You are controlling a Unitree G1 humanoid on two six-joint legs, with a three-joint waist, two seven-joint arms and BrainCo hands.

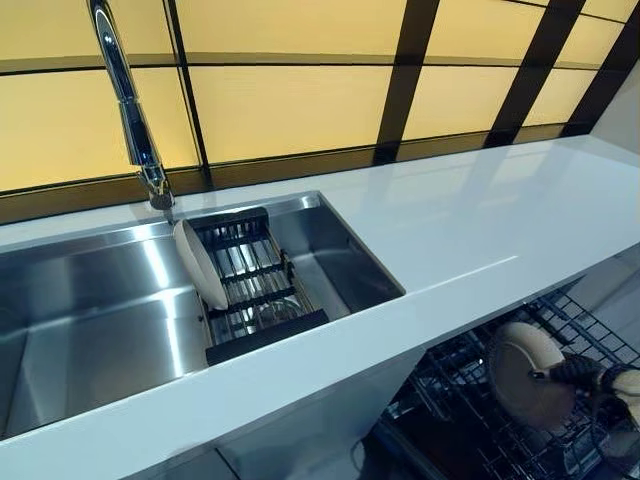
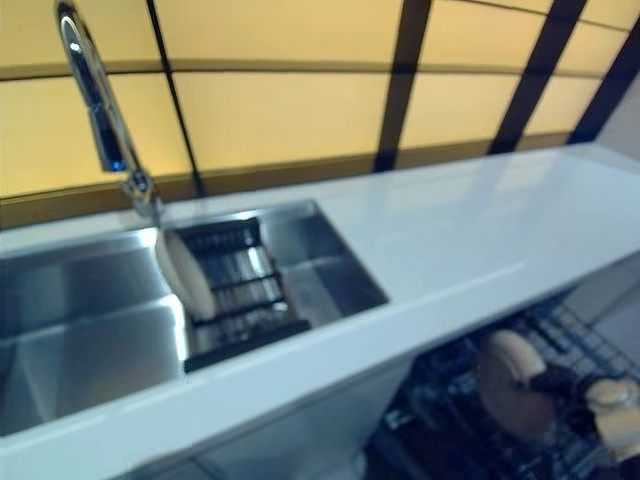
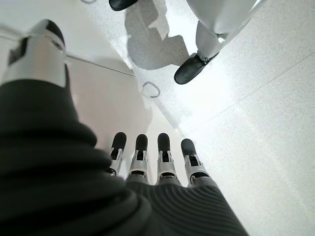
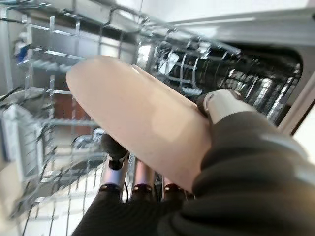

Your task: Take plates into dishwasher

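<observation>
1. Our left hand point(image 3: 147, 162) shows only in its wrist view, fingers straight and holding nothing, pointing down at the pale floor point(image 3: 266, 123).
2. Up and to the left of our right hand, a white oval plate point(image 1: 200, 262) stands on edge in the black drying rack point(image 1: 255, 290) inside the stainless steel sink point(image 1: 90, 310), below the chrome tap point(image 1: 130, 105).
3. Our right hand point(image 1: 590, 378) pinches a round beige plate point(image 1: 528, 385), thumb over the rim, fingers behind it, above the wire dishwasher rack point(image 1: 470, 420) under the white countertop point(image 1: 480, 230).

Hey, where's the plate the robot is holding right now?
The plate is gripped in the right hand, low at the head views' right, over the dishwasher rack beneath the white counter.
</observation>
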